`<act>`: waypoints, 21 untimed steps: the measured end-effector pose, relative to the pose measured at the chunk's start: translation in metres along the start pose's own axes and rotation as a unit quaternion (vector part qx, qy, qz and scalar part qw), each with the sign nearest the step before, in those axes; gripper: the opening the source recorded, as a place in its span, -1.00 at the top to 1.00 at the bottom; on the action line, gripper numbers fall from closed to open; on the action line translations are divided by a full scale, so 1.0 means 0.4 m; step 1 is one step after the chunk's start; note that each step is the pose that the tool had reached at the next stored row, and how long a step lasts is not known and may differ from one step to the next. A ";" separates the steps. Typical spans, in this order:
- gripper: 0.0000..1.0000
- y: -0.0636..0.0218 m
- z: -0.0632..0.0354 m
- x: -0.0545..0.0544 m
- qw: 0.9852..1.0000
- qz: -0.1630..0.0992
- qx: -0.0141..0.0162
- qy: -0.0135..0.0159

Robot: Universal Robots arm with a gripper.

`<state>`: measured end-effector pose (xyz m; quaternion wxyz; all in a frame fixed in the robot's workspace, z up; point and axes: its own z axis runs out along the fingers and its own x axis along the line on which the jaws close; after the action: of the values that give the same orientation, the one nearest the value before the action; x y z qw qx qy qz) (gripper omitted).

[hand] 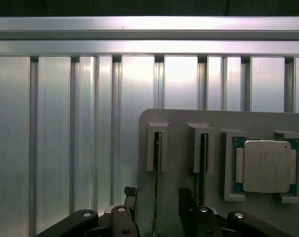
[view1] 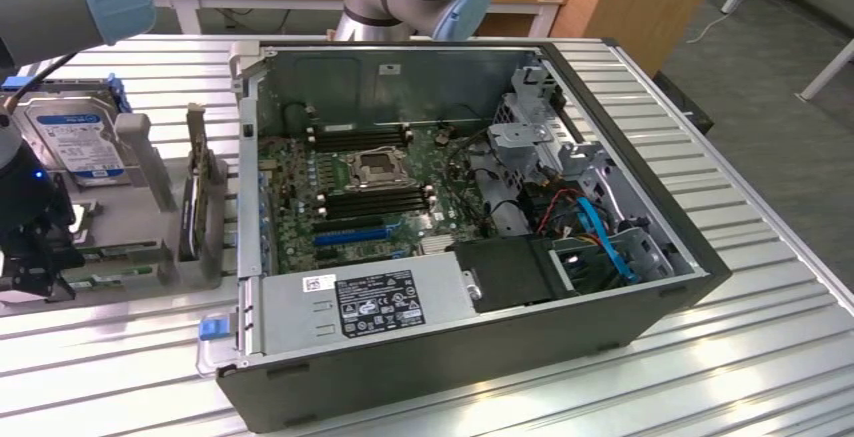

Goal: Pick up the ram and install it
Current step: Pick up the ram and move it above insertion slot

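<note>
Tool (hand: 158,192): open. Its two dark fingers (hand: 186,202) stand apart, one on each side of the ram (hand: 156,168), and we see no contact with it.

The ram sits on its thin edge in a slot of the grey fixture plate (hand: 179,118), which lies on the bench (hand: 55,123). From the wrist view we see it edge-on, as a narrow dark strip. Its long axis lies level and runs parallel to the bench grooves. One end is held in a squared grey bracket and the other runs in between the fingers.

A second ram stick (hand: 203,163) stands just beside it in its own bracket, parallel to the first and also on edge. Beyond that one, a square CPU (hand: 266,165) with a dull silver lid and a green rim lies flat in a raised grey frame.

The bench is ribbed, bright aluminium with long straight channels. The fixture plate is matt grey with rounded corners.

In the exterior view, the open computer case (view1: 467,357) lies on its side at mid-bench with its motherboard (view1: 374,187) exposed. A hard drive (view1: 74,137) with a blue label stands towards the exterior view's left.
</note>
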<state>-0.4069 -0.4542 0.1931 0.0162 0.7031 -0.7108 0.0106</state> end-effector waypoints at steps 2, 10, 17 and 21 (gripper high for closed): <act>0.07 0.000 0.000 0.000 1.000 0.000 0.000 0.000; 0.47 0.000 0.000 0.000 1.000 0.000 0.000 0.000; 0.73 0.000 0.000 0.000 1.000 0.000 0.000 0.000; 0.73 0.000 0.001 0.000 1.000 0.000 0.000 0.000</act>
<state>-0.4069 -0.4542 0.1929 0.0162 0.7031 -0.7108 0.0106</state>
